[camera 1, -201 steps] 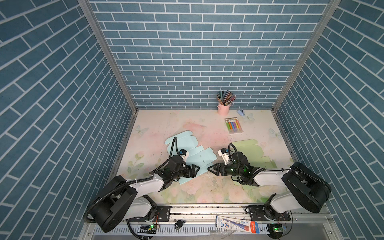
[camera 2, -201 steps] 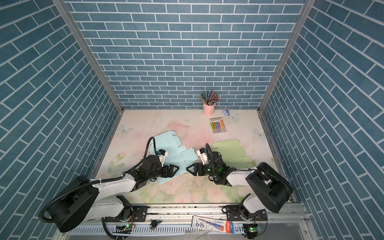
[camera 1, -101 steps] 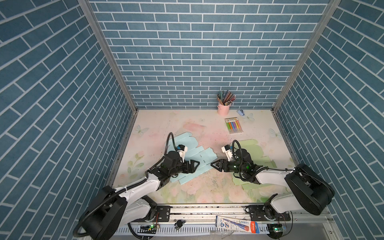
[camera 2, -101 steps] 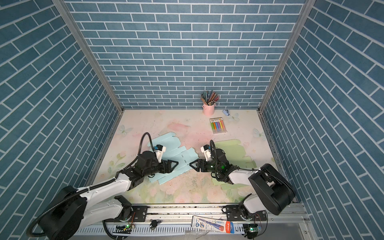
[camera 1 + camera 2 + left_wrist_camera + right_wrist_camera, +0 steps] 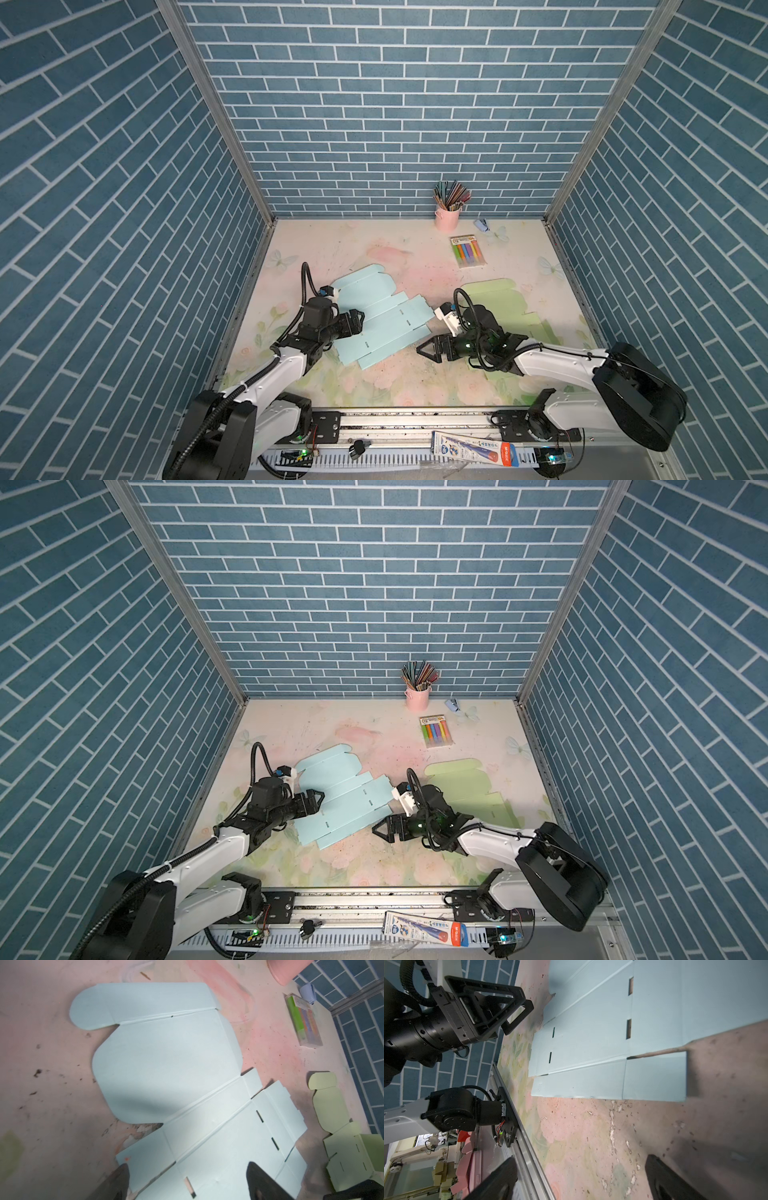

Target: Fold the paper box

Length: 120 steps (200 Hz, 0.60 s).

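Top views: cup holds pencils; blue paper box lies flat.

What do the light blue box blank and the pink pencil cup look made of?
Light blue box blank: thin matte card or paperboard, judging by scored creases and die-cut slots.
Pink pencil cup: smooth, possibly painted metal or plastic; too small to tell.

Soft overhead lighting. Both top views sharp, bowed at edges. Wrist views softer; shadow crosses blue paper box.
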### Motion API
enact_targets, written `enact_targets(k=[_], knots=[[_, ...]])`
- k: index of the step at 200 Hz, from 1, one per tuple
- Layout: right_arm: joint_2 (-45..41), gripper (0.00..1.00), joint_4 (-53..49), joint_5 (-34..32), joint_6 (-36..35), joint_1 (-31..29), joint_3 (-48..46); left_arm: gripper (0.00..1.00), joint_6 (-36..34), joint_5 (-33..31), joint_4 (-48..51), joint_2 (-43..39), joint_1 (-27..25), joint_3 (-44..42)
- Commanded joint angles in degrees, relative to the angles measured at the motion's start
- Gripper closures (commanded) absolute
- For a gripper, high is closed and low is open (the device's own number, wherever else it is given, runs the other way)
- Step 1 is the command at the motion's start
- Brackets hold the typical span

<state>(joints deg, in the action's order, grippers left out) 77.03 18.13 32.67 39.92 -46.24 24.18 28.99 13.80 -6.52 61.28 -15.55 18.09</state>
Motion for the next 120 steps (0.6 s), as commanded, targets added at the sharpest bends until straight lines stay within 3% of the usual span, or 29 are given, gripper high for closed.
enact_targets(k=[1, 74, 120], knots=[[4.86, 0.02, 3.55, 6.21, -1.74, -0.26, 2.43, 0.11, 0.57, -2.03, 0.93, -0.52, 0.54, -1.4], [16.6, 0.02, 22.44, 7.64, 6.3, 0.76, 2.81, 0.11, 3.98, 3.5, -2.55, 3.15, -0.16, -4.67], [20.8, 0.04, 29.61, 9.49, 8.94, 4.89, 1.27, 0.11, 7.23, 3.09, -3.15, 2.37, -5.99, -6.41]])
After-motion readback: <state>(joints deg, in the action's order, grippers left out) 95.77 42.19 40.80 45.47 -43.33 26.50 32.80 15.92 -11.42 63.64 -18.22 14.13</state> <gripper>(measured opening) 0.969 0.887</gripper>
